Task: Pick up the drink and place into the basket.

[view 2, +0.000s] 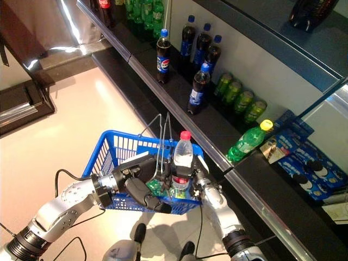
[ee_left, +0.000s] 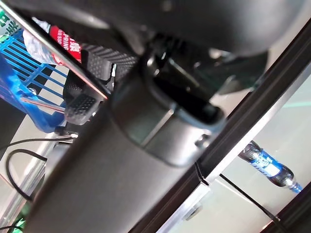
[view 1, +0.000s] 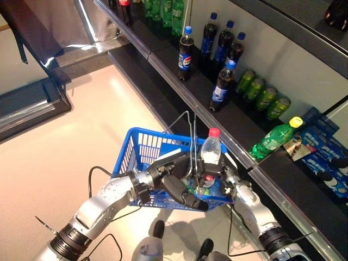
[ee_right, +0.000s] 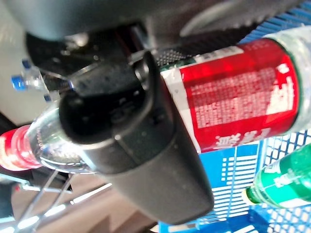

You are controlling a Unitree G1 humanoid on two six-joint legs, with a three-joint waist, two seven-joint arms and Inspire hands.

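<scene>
My left hand [view 1: 174,182] is shut on the thin wire handles [view 1: 191,136] of the blue basket [view 1: 142,149], which hangs raised in front of me beside the shelf. My right hand [view 1: 213,176] is shut on a clear water bottle [view 1: 210,151] with a red cap and red label and holds it upright over the basket's right side. The right wrist view shows the thumb [ee_right: 131,145] curled over the bottle's red label [ee_right: 238,92]. A green bottle [ee_right: 279,187] lies inside the basket. The bottle's red label also shows in the left wrist view [ee_left: 65,39].
A dark shelf [view 1: 179,81] runs diagonally at the right. On it stand dark cola bottles [view 1: 185,46], green cans [view 1: 261,95], a green bottle with a yellow cap [view 1: 274,138], and blue snack packs [view 1: 323,155]. More bottles stand at the top [view 1: 163,11]. Pale floor lies at the left.
</scene>
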